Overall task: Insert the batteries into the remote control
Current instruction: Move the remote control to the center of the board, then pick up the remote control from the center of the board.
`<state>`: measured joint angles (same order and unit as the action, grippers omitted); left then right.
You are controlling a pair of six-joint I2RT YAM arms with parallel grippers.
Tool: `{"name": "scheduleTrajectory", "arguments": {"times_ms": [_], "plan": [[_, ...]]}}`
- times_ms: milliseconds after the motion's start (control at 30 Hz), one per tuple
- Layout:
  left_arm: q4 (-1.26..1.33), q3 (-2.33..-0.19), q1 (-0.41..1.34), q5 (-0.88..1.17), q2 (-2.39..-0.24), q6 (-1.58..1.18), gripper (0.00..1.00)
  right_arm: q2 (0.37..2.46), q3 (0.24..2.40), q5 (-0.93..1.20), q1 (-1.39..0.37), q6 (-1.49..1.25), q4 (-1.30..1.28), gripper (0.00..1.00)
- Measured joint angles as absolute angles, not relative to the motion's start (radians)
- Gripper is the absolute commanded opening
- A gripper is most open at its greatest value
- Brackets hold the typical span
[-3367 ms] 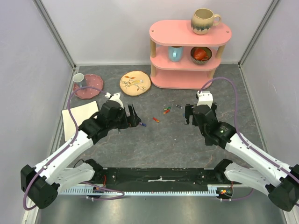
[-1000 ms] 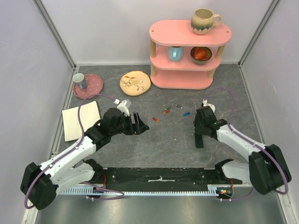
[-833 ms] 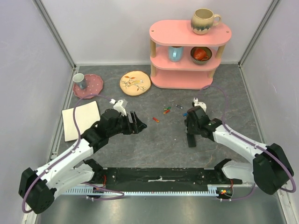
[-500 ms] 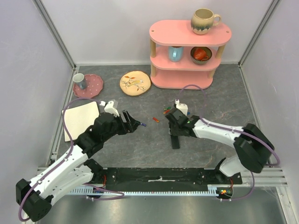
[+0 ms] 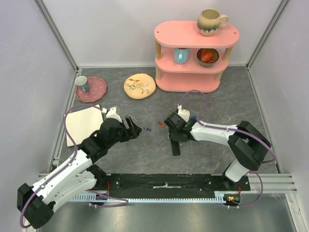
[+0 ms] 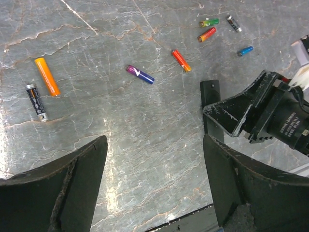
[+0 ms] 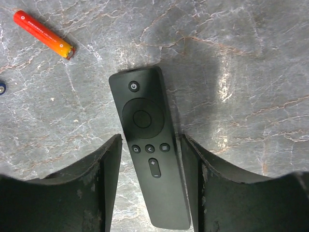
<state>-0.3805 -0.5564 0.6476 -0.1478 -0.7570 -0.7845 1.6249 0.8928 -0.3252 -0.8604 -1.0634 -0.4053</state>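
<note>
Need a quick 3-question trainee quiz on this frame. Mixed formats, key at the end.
1. True or false: the left gripper is shut on a battery.
2. The long slim black plastic remote control sits between the fingers of the right gripper. Which face does it show to the right wrist camera? A) the buttons B) an open battery bay C) a side edge
3. In the left wrist view, how many small cylindrical batteries are visible on the grey marbled table?

Key:
1. False. It is open, with nothing between its fingers.
2. A
3. Eight
</note>
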Motion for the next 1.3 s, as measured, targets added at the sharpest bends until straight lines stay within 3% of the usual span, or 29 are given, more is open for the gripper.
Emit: {"name": "scheduleTrajectory", "arguments": {"times_ms": [300, 467, 733, 1000, 1300], "plan": [[-0.395, -0.558, 0.648, -0.159, -0.819, -0.785, 0.93, 1.602, 0.893, -0.32, -0.86, -1.055, -0.41, 0.73], [-0.385, -0.583, 0.698, -0.187, -0.884, -0.787, 0.89, 1.395, 0.867, -0.379, -0.862, -0.991, -0.446, 0.77], [-0.353, -0.834, 0.988, -0.322, -1.302, -0.834, 0.86, 0.931, 0.769, -0.537, -0.862, -0.834, -0.525, 0.84], [-0.5, -1.157, 1.023, -0.374, -1.666, -0.942, 0.88, 0.847, 0.698, -0.578, -0.862, -0.775, -0.619, 0.86], [-0.502, -1.222, 1.025, -0.334, -1.805, -0.953, 0.83, 0.751, 0.666, -0.585, -0.862, -0.766, -0.638, 0.86]]}}
